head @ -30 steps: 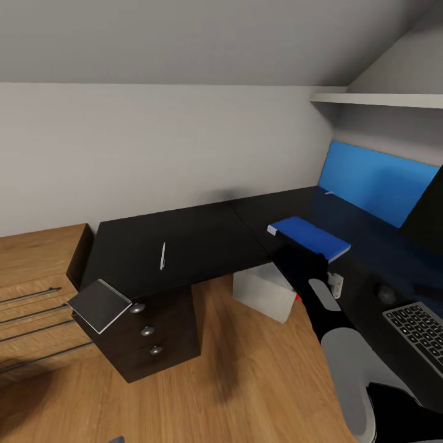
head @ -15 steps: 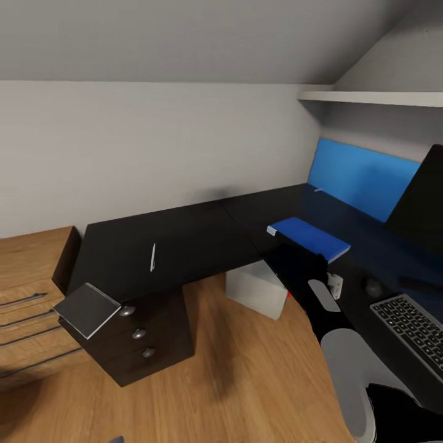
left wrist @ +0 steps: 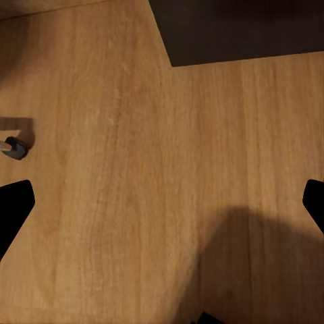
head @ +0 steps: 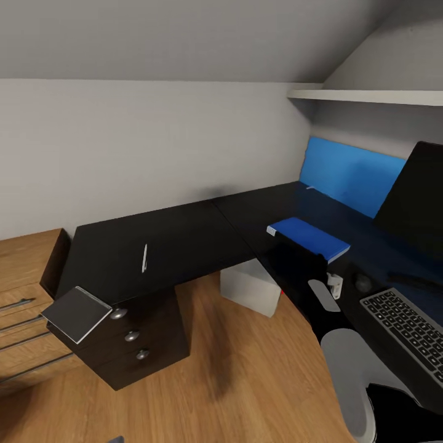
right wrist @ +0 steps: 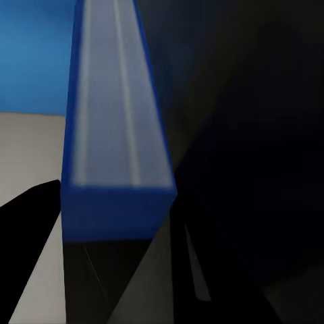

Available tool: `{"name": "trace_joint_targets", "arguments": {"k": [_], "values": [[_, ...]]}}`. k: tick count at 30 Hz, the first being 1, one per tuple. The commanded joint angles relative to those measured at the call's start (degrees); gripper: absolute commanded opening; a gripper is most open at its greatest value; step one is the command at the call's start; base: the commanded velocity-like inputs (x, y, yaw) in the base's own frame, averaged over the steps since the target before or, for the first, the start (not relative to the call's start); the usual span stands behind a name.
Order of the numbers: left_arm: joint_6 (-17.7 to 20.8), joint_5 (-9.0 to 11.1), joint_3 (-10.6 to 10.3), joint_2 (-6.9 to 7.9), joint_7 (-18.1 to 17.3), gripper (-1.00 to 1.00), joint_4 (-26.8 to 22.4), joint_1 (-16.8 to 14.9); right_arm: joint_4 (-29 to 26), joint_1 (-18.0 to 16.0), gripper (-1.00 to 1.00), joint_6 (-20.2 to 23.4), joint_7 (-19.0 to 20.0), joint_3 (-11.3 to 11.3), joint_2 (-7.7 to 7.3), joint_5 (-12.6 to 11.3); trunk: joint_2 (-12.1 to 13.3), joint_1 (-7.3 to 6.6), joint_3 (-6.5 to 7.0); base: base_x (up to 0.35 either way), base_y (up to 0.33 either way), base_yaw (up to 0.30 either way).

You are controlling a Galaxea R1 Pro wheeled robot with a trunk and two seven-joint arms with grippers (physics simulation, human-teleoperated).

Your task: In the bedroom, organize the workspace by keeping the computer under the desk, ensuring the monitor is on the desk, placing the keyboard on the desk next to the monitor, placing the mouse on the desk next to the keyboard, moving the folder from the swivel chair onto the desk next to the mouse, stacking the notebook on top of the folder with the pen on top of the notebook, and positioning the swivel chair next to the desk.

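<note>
My right gripper (head: 300, 253) is shut on a thick blue folder (head: 309, 238), held level just above the black L-shaped desk (head: 184, 237). In the right wrist view the folder (right wrist: 115, 128) runs out from between the dark fingers (right wrist: 27, 223). A white pen (head: 144, 257) lies on the desk's left wing. Keyboard (head: 406, 325), dark mouse (head: 363, 282) and black monitor (head: 415, 197) are on the right wing. The white computer (head: 249, 287) stands under the desk. My left gripper (left wrist: 162, 202) hangs open over the wooden floor.
A grey flat slab (head: 77, 312) tilts off the desk's near left corner above a drawer unit (head: 132, 337). A blue panel (head: 347, 175) leans on the right-hand wall under a white shelf (head: 369, 96). A small caster-like object (left wrist: 13, 147) sits on the floor.
The camera has swung right: desk, pen and drawers slid left in the picture, and more of the monitor and keyboard came into view. The right arm still holds the folder the same way.
</note>
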Motion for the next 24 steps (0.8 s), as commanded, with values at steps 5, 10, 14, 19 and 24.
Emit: {"name": "trace_joint_targets", "arguments": {"k": [5, 10, 14, 19, 24], "values": [[-0.3, 0.6, -0.1, 0.00, 0.0, 1.00, 0.0, 0.0, -0.1, 0.0, -1.00, 0.0, -0.2, -0.1, -0.06, -0.2, 0.0, 0.00, -0.05, 0.000, 0.000, -0.001], [-0.3, 0.6, -0.1, 0.00, 0.0, 1.00, 0.0, 0.0, -0.1, 0.0, -1.00, 0.2, -0.4, -0.1, -0.16, -0.2, 0.0, 0.00, -0.05, 0.000, 0.000, 0.000], [-0.3, 0.6, -0.1, 0.00, 0.0, 1.00, 0.0, 0.0, -0.1, 0.0, -1.00, 0.8, -0.5, -0.1, -0.28, -0.2, 0.0, 0.00, -0.05, 0.000, 0.000, 0.000], [-0.3, 0.6, -0.1, 0.00, 0.0, 1.00, 0.0, 0.0, -0.1, 0.0, -1.00, 2.3, -1.2, -0.2, -0.37, -0.2, 0.0, 0.00, -0.05, 0.000, 0.000, 0.000], [-0.3, 0.6, -0.1, 0.00, 0.0, 1.00, 0.0, 0.0, -0.1, 0.0, -1.00, 3.1, -2.2, -0.2, -0.40, -0.2, 0.0, 0.00, -0.05, 0.000, 0.000, 0.000]]}}
